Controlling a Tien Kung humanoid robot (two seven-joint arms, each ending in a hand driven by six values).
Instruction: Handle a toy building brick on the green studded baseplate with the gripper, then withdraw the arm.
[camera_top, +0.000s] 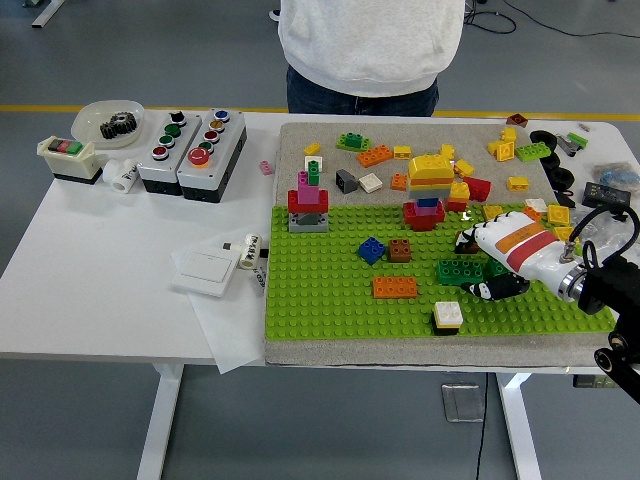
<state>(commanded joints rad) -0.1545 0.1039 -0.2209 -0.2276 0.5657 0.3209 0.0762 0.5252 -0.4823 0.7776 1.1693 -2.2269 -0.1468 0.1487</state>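
Table (90, 290): white, carrying a grey mat with the green studded baseplate (330, 305) on its near half.

Right robot hand (497, 268): white shell with orange and red stripes on a black arm, entering from the right edge and lying low over the right part of the baseplate. Its dark fingers (495, 290) curl downward at the right end of the dark green brick (460, 271); whether they actually clamp the brick cannot be told, since the palm covers the contact.

Dark green brick: seated on the baseplate, right of centre, just left of the hand.

Other bricks on the baseplate: orange brick (395, 287) near the middle; white-and-yellow brick (447, 317) near the front edge, below the green one; blue brick (371, 250) and brown brick (400, 250) side by side; red brick stack with a yellow top (424, 213) at the far edge; a red, grey and pink stack (308, 200) at the far left corner.

Loose bricks (440, 165): scattered on the grey mat beyond the baseplate, mostly yellow, orange, red and green.

Left of the mat: two button boxes (192, 145), a white dish holding a gear (108, 122), a small switch unit (65, 158), a white plate on paper (205, 265).

Person (370, 45): standing at the far side in a light top, hands out of view.
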